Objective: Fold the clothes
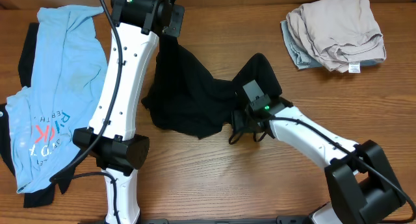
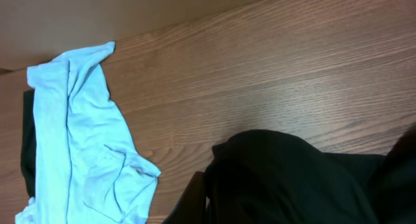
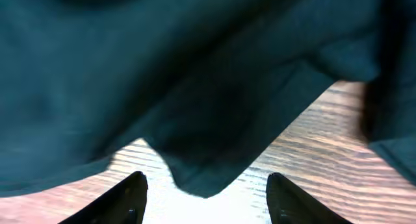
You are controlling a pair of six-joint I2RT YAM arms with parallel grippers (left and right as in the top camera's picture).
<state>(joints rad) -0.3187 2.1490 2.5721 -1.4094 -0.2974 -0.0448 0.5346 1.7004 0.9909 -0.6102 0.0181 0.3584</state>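
The right gripper [image 3: 207, 180] has its fingers apart at the near edge of the black shirt [image 1: 188, 100], which lies crumpled in the middle of the table [image 1: 214, 185]. The shirt's far corner runs up to the left gripper [image 1: 170, 19], which is shut on it and holds it raised. A blue tee [image 1: 62, 87] lies left, a beige pile [image 1: 335, 32] far right.

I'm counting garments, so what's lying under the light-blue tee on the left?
A dark garment pokes out from under the light-blue tee along its left edge and bottom corner. Its shape, and anything else beneath, is hidden by the tee.
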